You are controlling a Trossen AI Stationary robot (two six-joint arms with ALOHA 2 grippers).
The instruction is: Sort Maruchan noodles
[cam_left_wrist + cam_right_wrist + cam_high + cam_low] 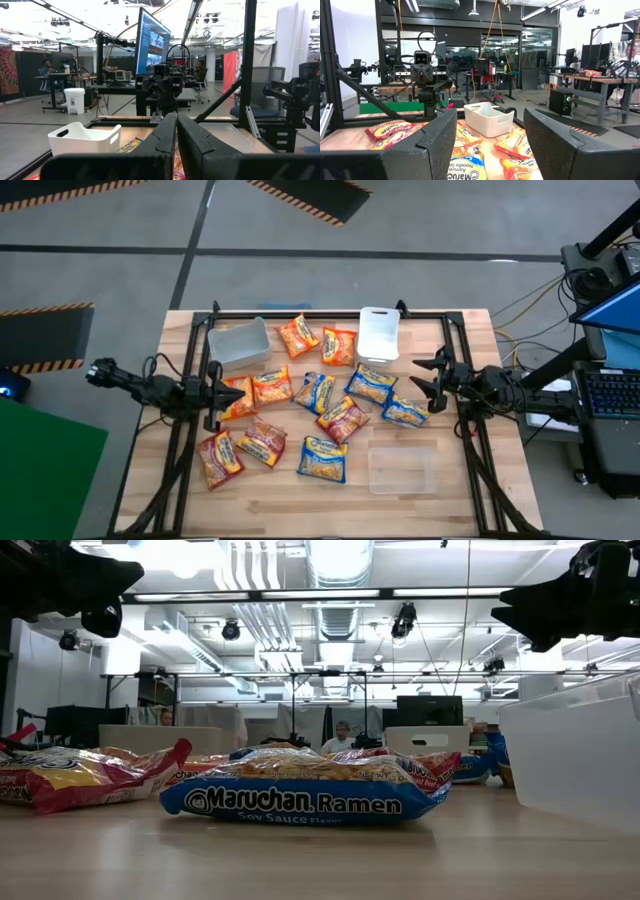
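About a dozen Maruchan packets lie flat and scattered on the middle of the wooden table. Orange ones (pixel 298 335) (pixel 338 345) (pixel 272 387) lie toward the far side. Blue ones (pixel 322 458) (pixel 370 383) (pixel 404 411) and red ones (pixel 220 458) (pixel 343 418) lie nearer. In the low view a blue packet (pixel 300 795) is nearest, with a red one (pixel 90 775) to its left. My left gripper (pixel 215 395) (pixel 176 120) hovers shut over the left side of the pile. My right gripper (pixel 425 377) (pixel 491 115) hovers open over the right side. Both are raised well above the packets (pixel 70 580) (pixel 570 600).
A grey container (pixel 240 342) stands at the far left of the table, a white container (pixel 378 333) at the far right, and a clear container (pixel 400 468) at the near right (pixel 580 755). A black frame (pixel 300 311) borders the table. People sit at desks in the room behind.
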